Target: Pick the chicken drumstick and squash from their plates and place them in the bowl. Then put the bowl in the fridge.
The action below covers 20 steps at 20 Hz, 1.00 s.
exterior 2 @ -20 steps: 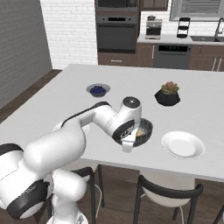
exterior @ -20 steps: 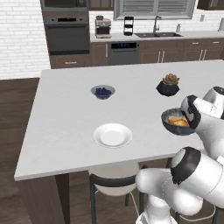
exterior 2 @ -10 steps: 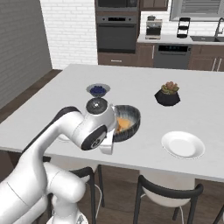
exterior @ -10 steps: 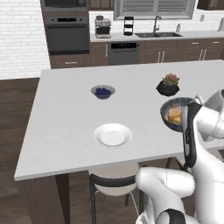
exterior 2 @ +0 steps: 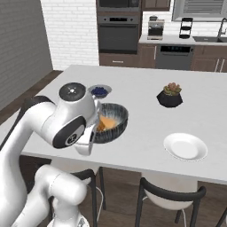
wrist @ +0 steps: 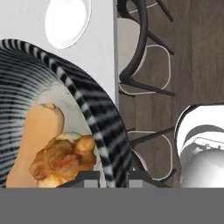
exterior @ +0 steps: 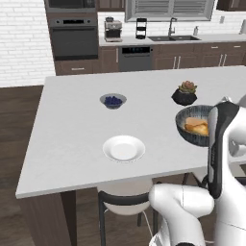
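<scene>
The bowl [wrist: 65, 83] is lifted clear of the bench [exterior: 72, 129], near its front edge, with the squash [wrist: 30, 140] and the chicken drumstick [wrist: 63, 159] lying together inside, touching. The gripper [wrist: 111, 177] is clamped tight on the bowl's rim, one fingertip inside and one outside, though the tips are mostly cut off at the frame edge. One white plate [exterior: 124, 148] sits on the bench to the left, a blueberry bowl [exterior: 113, 100] farther back, and a potted plant [exterior: 185, 94] at far right.
</scene>
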Motion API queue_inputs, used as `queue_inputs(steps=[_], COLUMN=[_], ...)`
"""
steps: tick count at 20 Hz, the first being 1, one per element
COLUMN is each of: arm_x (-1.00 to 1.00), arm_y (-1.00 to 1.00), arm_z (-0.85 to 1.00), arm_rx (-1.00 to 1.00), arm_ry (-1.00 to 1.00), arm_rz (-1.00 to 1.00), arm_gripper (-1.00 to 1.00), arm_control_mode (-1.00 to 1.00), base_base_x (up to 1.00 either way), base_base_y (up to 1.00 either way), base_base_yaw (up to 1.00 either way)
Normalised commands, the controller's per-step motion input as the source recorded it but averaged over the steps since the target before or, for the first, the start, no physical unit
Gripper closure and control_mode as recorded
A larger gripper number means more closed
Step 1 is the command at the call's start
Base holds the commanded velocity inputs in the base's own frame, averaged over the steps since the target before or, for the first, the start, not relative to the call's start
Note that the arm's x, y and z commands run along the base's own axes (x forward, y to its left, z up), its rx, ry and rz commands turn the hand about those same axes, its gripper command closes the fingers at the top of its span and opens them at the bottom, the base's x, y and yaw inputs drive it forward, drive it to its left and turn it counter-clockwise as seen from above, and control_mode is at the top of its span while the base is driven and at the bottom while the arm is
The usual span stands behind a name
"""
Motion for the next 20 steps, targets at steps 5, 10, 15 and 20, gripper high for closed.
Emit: queue_inputs(steps=[5, 10, 15, 20], arm_x=[-0.15, 0.00, 0.00, 0.00], arm_y=[0.06, 0.00, 0.00, 0.00], arm_z=[0.12, 0.00, 0.00, 0.00], arm_rx=[0.02, 0.00, 0.00, 0.00], arm_ry=[0.00, 0.00, 0.00, 0.00], arm_rz=[0.00, 0.00, 0.00, 0.00], arm_gripper=[1.00, 1.00, 1.00, 1.00], arm_control_mode=[1.00, 1.00, 1.00, 1.00], base_base_x=[-0.56, -0.17, 0.00, 0.00], base_base_y=[0.03, -0.76, -0.69, -0.37], base_base_yaw=[-0.02, -0.28, -0.77, -0.88])
